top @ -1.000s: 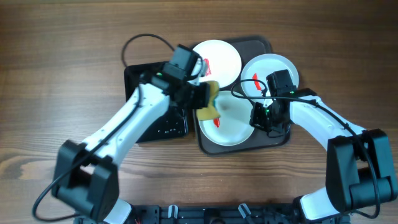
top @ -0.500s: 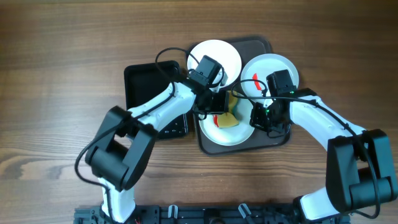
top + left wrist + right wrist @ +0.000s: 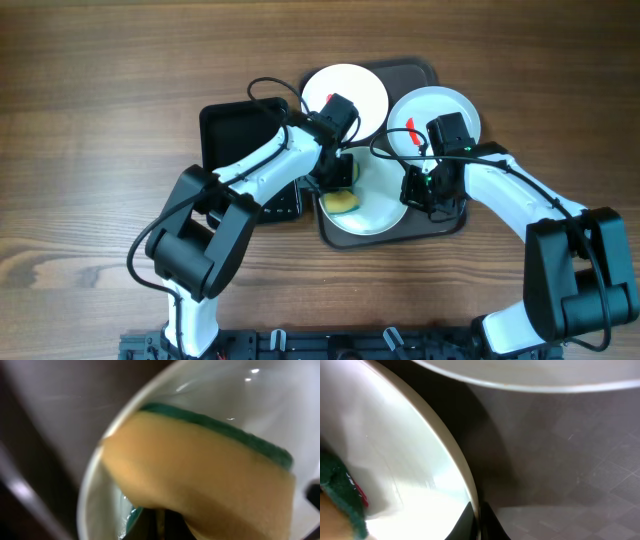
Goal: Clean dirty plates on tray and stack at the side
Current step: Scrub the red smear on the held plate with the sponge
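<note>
A dark tray (image 3: 428, 72) on the wooden worktop (image 3: 100, 80) carries a back-left white plate (image 3: 355, 85), a back-right white plate (image 3: 450, 105) (red smear on it) and a pale front plate (image 3: 378, 208). The left end effector (image 3: 340, 185) holds a yellow sponge (image 3: 344, 203) on the front plate; the right end effector (image 3: 416, 195) meets its right rim.

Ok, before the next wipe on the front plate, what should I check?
1. Left gripper shut on the sponge: ok.
2. Sponge pressed onto the front plate: ok.
3. Right gripper pinching that plate's rim: ok.
4. Front plate wiped clean: not ok, red shows beside the sponge in the right wrist view.
5. Back right plate clean: not ok, red smear.
</note>
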Available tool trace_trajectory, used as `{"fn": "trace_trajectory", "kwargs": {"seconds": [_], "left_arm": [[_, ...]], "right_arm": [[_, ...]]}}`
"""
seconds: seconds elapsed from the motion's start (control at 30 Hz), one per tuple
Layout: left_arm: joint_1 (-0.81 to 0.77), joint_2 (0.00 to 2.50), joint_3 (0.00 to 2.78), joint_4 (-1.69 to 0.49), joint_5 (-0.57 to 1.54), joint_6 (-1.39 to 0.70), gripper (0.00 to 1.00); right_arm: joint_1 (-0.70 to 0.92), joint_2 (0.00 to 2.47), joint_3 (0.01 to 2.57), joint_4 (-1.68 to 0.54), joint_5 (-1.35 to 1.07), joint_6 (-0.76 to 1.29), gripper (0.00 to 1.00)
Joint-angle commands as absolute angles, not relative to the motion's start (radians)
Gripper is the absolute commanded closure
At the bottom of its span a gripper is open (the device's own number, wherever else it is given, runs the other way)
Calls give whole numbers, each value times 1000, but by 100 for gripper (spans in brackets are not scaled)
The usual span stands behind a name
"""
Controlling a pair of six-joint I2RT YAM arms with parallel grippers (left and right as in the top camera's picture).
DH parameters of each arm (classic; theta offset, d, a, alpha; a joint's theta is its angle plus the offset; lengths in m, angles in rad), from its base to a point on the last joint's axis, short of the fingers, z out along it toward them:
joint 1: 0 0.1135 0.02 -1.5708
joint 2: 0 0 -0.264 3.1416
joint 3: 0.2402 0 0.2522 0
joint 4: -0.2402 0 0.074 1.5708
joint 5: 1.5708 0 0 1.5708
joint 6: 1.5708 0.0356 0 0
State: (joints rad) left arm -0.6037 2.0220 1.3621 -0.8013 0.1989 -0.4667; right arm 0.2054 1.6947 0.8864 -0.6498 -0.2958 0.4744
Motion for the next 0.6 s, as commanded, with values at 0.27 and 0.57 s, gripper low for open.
{"fn": "trace_trajectory", "kwargs": {"seconds": [0.27, 0.57], "left_arm": [[-581, 2077, 1341, -665, 460, -441, 96], [-711, 2117, 1341, -566, 505, -488, 96]], "right_arm": [[199, 1680, 879, -663, -252, 475, 96], [199, 1680, 879, -663, -257, 474, 96]]}}
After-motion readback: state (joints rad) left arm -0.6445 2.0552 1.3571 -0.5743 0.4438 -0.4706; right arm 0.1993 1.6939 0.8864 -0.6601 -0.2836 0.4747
